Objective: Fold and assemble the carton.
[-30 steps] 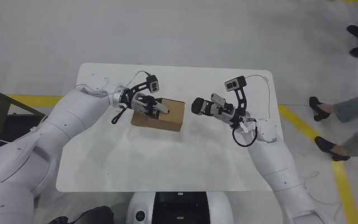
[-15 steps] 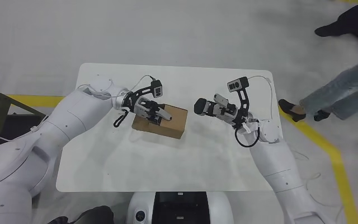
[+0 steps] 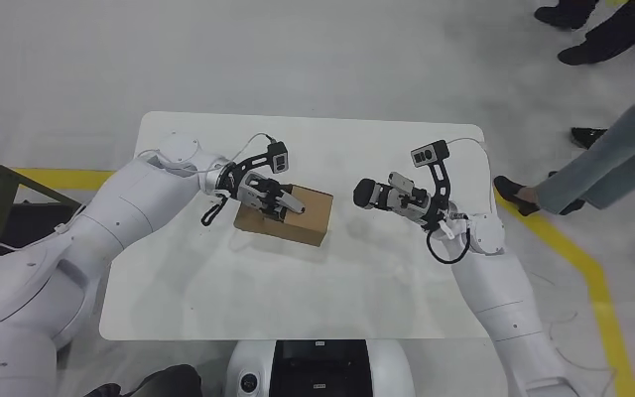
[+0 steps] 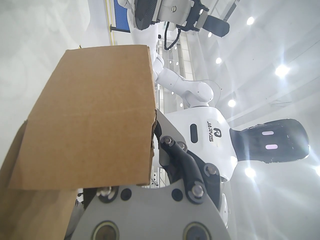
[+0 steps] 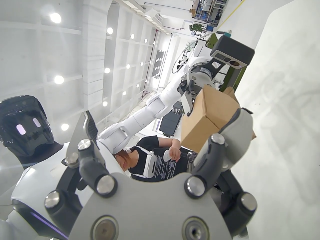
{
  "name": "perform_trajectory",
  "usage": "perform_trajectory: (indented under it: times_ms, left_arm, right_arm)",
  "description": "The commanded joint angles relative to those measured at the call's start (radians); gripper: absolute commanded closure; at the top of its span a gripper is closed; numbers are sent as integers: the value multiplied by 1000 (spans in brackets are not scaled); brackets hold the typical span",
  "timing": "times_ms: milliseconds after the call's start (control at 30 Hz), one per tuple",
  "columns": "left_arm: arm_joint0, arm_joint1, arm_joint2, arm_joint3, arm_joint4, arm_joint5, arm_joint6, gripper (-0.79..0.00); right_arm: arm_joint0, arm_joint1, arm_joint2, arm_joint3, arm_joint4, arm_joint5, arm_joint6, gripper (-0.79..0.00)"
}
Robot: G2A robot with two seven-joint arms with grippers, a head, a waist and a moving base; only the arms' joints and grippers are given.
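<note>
Left gripper holds the carton [image 3: 306,213] above the table, left of centre, turned askew, well inside the edges. We see the left gripper [image 3: 285,201] on its top, pinching one panel [image 4: 95,116]. One pad [image 4: 157,126] is against the board's edge and the other is hidden behind it. Empty right gripper [image 3: 359,192] hangs near the carton's right end, apart from it, fingers [image 5: 86,126] spread wide.

Risks, as we judge them:
- The hold is one-sided, so any pull could swing or twist the carton in the grip rather than fold it.
- A hard pinch could crease or tear the panel; its edge by the pad already looks frayed.
- If the right gripper pushes in without the left bracing, the box could collapse flat.
- The loose flap [image 4: 30,201] below the held panel could catch and fold the wrong way.
</note>
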Motion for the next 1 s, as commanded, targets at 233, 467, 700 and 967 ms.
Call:
perform_trajectory:
  times_ms: [233, 467, 700, 967]
  left_arm:
    - [13, 3, -16, 0, 27, 19, 53, 0]
    - [-11, 21, -61, 4, 217, 92, 182, 0]
    - [-51, 54, -68, -146, 511, 314, 258, 0]
    - [-87, 82, -58, -332, 766, 606, 223, 0]
  right_arm:
    - [-5, 2, 0, -23, -35, 28, -45, -785]
    - [-12, 6, -1, -49, -60, 68, -67, -785]
    - [-32, 16, -2, -88, -106, 121, -45, -785]
    - [-55, 27, 9, -116, -135, 149, -42, -785]
